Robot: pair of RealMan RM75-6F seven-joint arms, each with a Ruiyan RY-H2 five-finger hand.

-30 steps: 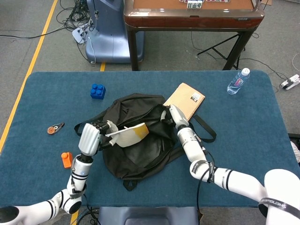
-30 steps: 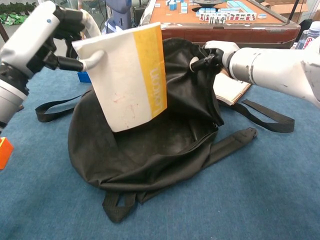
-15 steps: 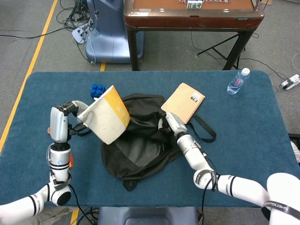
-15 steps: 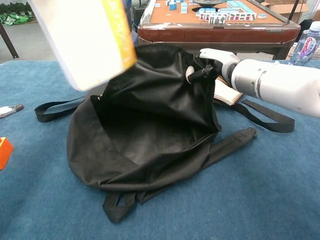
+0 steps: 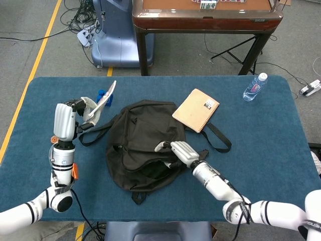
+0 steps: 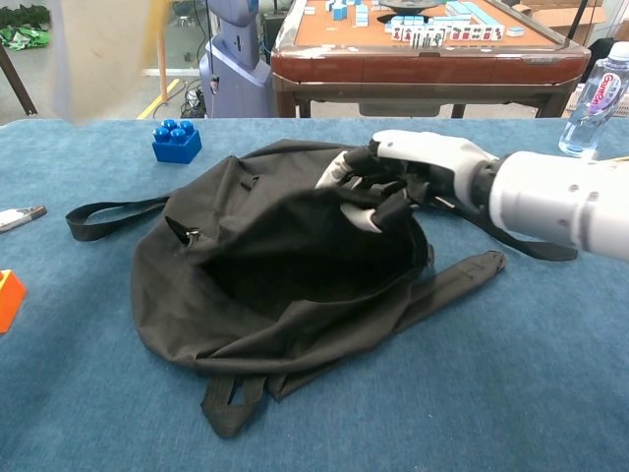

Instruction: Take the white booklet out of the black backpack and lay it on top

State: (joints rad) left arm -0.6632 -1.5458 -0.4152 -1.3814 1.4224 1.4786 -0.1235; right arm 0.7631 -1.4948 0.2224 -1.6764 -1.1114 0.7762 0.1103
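The black backpack (image 5: 143, 138) lies mid-table with its mouth gaping toward me (image 6: 285, 275). My left hand (image 5: 75, 114) holds the white booklet (image 5: 104, 99) with the yellow stripe up in the air, left of the bag and clear of it. From the head view the booklet shows nearly edge-on; in the chest view it is a blur at the top left (image 6: 103, 44). My right hand (image 5: 179, 150) sits on the bag's right side, fingers curled over the upper rim of the opening (image 6: 398, 177), gripping the fabric.
A blue brick (image 6: 177, 140) stands behind the bag at the left, under the raised booklet. A brown notebook (image 5: 196, 109) lies at the bag's far right, a water bottle (image 5: 255, 86) beyond it. An orange piece (image 6: 8, 300) and a small tool (image 6: 20, 216) lie at the left.
My left hand has swung the booklet up and left, away from the bag, turning it edge-on. My right hand has come down toward me with the rim, and the bag's mouth has sagged lower.
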